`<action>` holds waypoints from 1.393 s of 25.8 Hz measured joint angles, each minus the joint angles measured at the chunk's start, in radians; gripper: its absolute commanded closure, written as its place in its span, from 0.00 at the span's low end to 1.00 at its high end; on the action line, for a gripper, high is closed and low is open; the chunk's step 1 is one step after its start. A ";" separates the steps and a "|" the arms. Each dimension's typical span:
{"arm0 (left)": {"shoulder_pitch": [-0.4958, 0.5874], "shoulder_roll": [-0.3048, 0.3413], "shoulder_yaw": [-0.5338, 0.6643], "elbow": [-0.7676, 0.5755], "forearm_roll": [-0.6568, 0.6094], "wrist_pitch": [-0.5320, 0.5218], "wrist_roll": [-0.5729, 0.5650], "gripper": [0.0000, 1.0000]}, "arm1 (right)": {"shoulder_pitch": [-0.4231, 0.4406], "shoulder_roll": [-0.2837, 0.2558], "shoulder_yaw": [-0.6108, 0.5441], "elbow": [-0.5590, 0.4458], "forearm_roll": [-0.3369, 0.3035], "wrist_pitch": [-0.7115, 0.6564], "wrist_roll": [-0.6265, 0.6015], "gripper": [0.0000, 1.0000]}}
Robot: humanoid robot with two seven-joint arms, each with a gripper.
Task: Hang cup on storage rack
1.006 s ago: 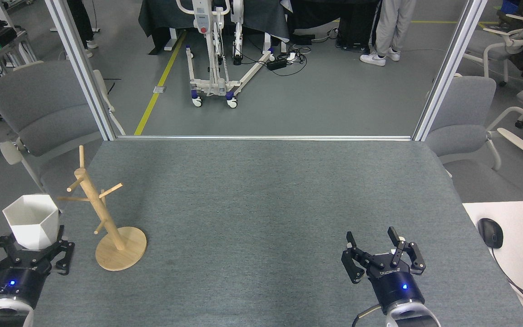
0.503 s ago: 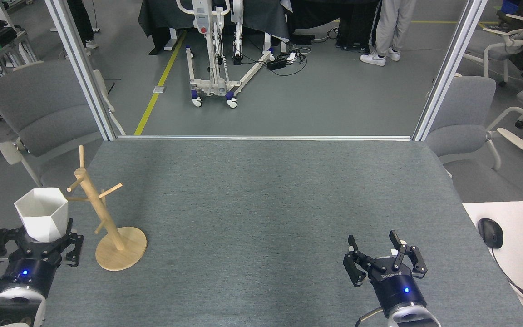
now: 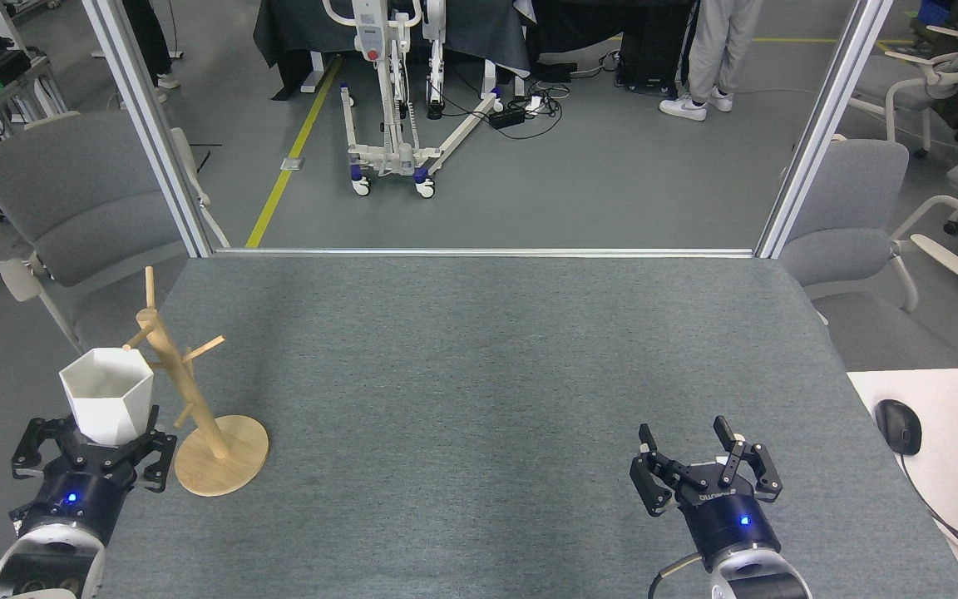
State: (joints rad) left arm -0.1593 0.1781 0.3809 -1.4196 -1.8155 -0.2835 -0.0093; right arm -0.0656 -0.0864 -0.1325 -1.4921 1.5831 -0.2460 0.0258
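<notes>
Head view shows my left gripper [image 3: 96,445] closed around the bottom of the cup [image 3: 107,404], holding it upright above the table [image 3: 479,374] at the near left. The cup's right side is just beside the post of the storage rack [image 3: 188,391]; whether they touch I cannot tell. My right gripper [image 3: 699,457] is near right, fingers spread, holding nothing.

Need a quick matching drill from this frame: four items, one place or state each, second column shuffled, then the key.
1. cup
2. storage rack
3. right gripper
4. computer mouse

a. open, holding nothing
b. on the white desk at the right
c. held in the left gripper
d. standing on the grey table, front left

Pairs: 1-c, 2-d, 3-a, 4-b
</notes>
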 measured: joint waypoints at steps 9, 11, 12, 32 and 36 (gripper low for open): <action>-0.005 -0.003 -0.005 0.023 0.000 0.001 -0.005 0.46 | -0.006 0.011 0.000 0.006 0.000 0.000 0.000 0.00; -0.006 -0.004 -0.005 0.026 0.000 0.002 -0.005 0.35 | -0.009 0.013 0.000 0.008 0.000 -0.001 0.001 0.00; -0.006 -0.004 -0.005 0.027 0.000 0.002 -0.005 0.30 | -0.011 0.013 0.000 0.010 0.000 -0.001 0.001 0.00; -0.023 -0.062 -0.040 0.128 0.001 0.028 0.004 0.03 | -0.033 0.010 -0.007 0.034 0.002 -0.003 0.007 0.00; -0.026 -0.070 -0.048 0.182 0.001 0.026 0.004 0.03 | -0.037 0.003 -0.008 0.042 0.002 -0.003 0.003 0.00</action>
State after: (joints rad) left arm -0.1848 0.1077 0.3329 -1.2379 -1.8141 -0.2570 -0.0051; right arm -0.1026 -0.0831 -0.1410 -1.4505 1.5846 -0.2486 0.0289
